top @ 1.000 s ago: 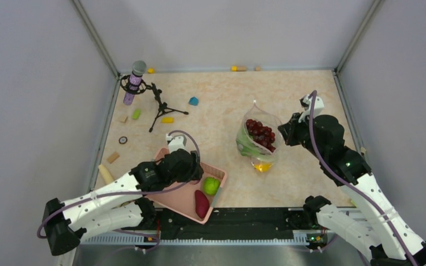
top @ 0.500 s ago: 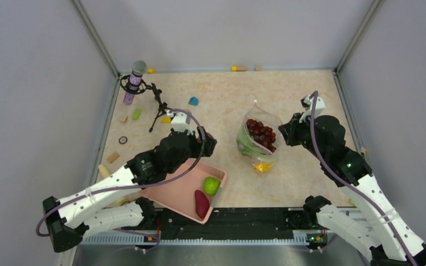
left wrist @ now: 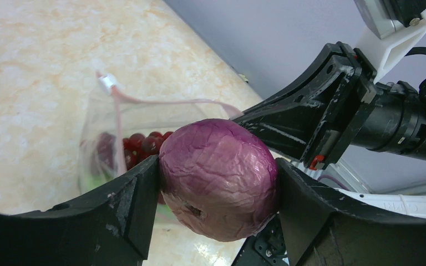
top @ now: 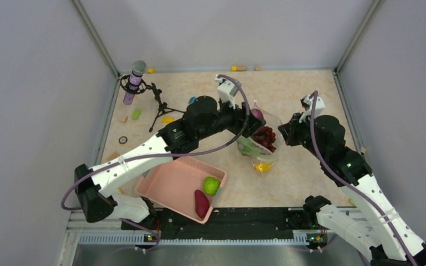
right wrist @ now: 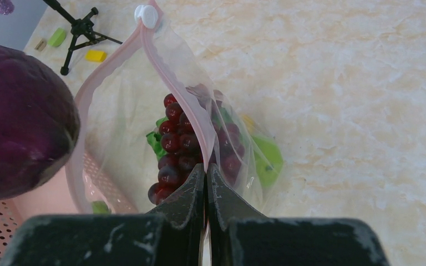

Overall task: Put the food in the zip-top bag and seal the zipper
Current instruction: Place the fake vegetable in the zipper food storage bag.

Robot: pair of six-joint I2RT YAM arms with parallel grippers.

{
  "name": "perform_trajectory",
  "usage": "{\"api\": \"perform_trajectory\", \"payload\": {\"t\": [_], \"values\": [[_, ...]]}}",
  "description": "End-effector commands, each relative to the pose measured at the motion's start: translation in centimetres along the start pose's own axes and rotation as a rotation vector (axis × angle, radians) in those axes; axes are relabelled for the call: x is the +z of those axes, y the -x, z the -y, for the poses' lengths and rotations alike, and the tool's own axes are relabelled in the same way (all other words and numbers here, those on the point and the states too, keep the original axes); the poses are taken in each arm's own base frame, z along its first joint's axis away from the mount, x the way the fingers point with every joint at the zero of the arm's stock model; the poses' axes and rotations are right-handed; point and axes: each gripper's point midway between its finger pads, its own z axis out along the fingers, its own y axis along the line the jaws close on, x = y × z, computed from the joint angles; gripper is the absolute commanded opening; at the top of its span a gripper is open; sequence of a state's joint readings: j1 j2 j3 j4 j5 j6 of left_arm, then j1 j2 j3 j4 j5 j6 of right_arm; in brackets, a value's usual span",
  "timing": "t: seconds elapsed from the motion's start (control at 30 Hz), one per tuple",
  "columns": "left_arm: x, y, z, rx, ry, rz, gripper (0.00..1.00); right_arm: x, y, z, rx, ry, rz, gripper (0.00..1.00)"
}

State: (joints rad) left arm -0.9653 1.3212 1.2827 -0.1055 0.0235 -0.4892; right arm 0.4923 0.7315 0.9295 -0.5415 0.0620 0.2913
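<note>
My left gripper (left wrist: 219, 185) is shut on the purple onion (left wrist: 219, 177) and holds it just above the open mouth of the zip-top bag (top: 259, 138); the onion shows in the top view (top: 257, 114). The bag holds dark grapes (right wrist: 177, 147), green lettuce and a yellow fruit. My right gripper (right wrist: 206, 172) is shut on the bag's pink-red zipper (right wrist: 191, 116) and holds the mouth open. A green round fruit (top: 211, 185) and a reddish sweet potato (top: 201, 203) lie in the pink basket (top: 166, 185).
A microphone on a black tripod (top: 158, 105) stands at the back left. Small coloured blocks (top: 167, 119) lie scattered near it and along the back wall. The pink basket sits at the near edge between the arm bases.
My left arm has lifted out of the pink basket and swung right and away with the purple onion, arriving over the bag's mouth. My right gripper has kept its hold on the zipper.
</note>
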Motion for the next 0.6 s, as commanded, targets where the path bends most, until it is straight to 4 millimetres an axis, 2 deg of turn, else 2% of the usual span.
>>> {"api": "perform_trajectory", "payload": {"t": [0.0, 0.1, 0.23, 0.37, 0.47, 0.57], "values": [[1.8, 1.8, 3.4, 0.063, -0.150, 0.009, 0.00, -0.4, 0.9, 0.1, 0.012, -0.003, 0.029, 0.00], [3.4, 0.8, 2.9, 0.067, -0.133, -0.040, 0.04, -0.6, 1.0, 0.1, 0.012, -0.006, 0.038, 0.00], [4.6, -0.5, 2.6, 0.050, -0.134, -0.084, 0.21, -0.5, 1.0, 0.1, 0.013, -0.004, 0.034, 0.00], [4.7, -1.0, 3.0, 0.048, -0.163, -0.100, 0.48, -0.4, 1.0, 0.2, 0.012, -0.013, 0.033, 0.00], [4.5, -1.3, 3.4, 0.060, -0.193, -0.116, 0.72, -0.4, 0.9, 0.2, 0.012, -0.011, 0.030, 0.00], [4.0, -1.6, 4.0, 0.072, -0.226, -0.140, 0.85, -0.4, 0.9, 0.2, 0.012, -0.013, 0.029, 0.00]]}}
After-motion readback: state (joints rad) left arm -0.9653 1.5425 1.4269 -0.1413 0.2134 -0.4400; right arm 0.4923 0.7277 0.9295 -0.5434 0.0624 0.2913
